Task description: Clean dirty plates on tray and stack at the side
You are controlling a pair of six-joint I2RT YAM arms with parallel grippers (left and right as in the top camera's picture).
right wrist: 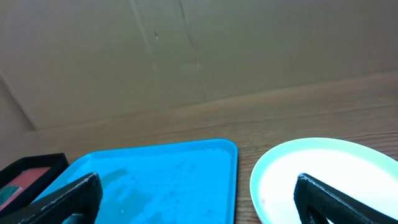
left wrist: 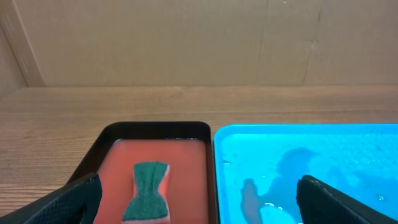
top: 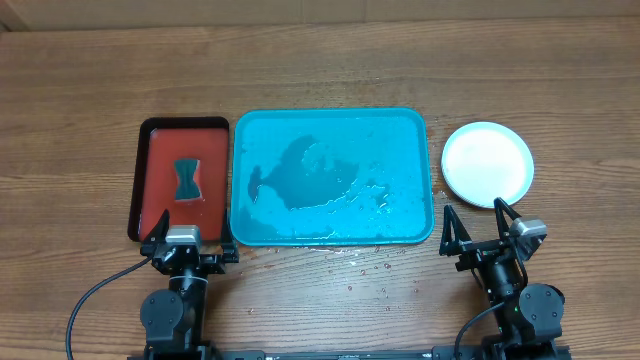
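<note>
The cyan-blue tray (top: 400, 140) lies mid-table. It holds only a film of water and no plates. It also shows in the left wrist view (left wrist: 348, 149) and the right wrist view (right wrist: 161, 174). A round plate (top: 487, 163) with a white centre and pale cyan rim lies on the table right of the tray, clean on top (right wrist: 323, 174). I cannot tell whether other plates lie under it. My left gripper (top: 190, 243) (left wrist: 199, 202) is open and empty at the red tray's front edge. My right gripper (top: 478, 228) (right wrist: 198, 199) is open and empty, just in front of the plate.
A red tray with a dark rim (top: 160, 135) (left wrist: 124, 130) lies left of the cyan tray. It holds a green-topped sponge (top: 187, 178) (left wrist: 148, 190). Water drops (top: 370, 268) lie on the wooden table in front of the cyan tray.
</note>
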